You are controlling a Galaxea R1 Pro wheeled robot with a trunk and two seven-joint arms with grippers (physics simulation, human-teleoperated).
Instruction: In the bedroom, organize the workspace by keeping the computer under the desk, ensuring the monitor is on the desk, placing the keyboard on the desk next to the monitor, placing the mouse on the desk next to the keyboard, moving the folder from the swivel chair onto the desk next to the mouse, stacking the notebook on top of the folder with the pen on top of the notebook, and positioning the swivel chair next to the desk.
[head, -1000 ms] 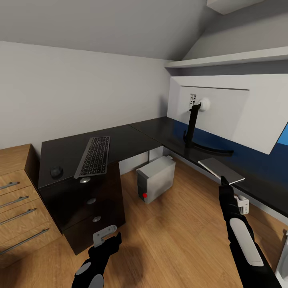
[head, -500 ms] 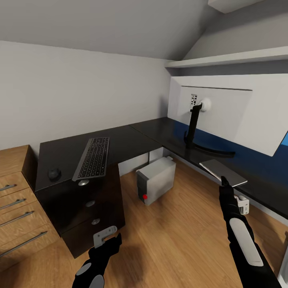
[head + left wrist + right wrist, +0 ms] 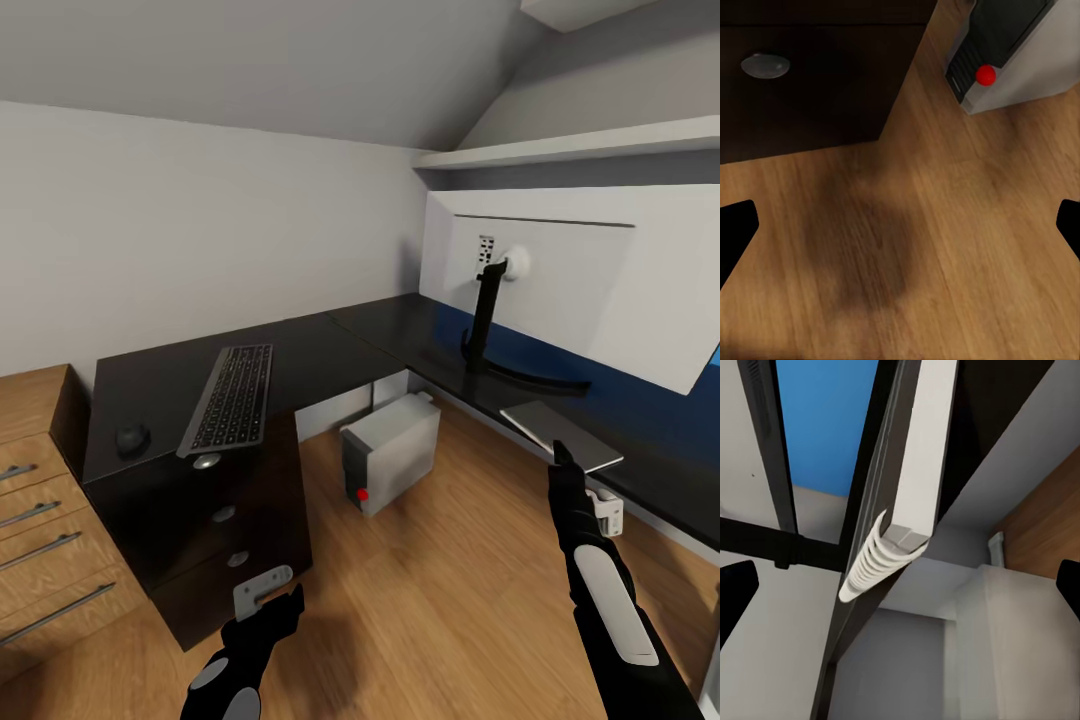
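The black L-shaped desk (image 3: 330, 345) fills the corner. On its left wing lie the keyboard (image 3: 228, 398) and, to the left of it, the small black mouse (image 3: 132, 438). The monitor (image 3: 570, 280) stands on the right wing with its white back toward me. The computer (image 3: 390, 450) sits on the floor under the desk, its red dot also showing beside the drawer unit (image 3: 810, 82). A thin grey notebook (image 3: 560, 435) lies at the desk's front edge. My right gripper (image 3: 557, 455) is at its near edge, open, with the book's white page edge (image 3: 919, 450) ahead between the fingers. My left gripper (image 3: 262, 590) hangs open over the floor.
A light-wood drawer chest (image 3: 40, 520) stands left of the desk. A white wall shelf (image 3: 570, 145) runs above the monitor, and a blue panel (image 3: 712, 352) shows behind it. A white part of my right arm shows beside the desk's right wing. Wood floor (image 3: 450, 600) lies open between my arms.
The whole view has crept slightly forward, spreading the desk's ends apart in the picture. The things on the desk and both arms keep their places.
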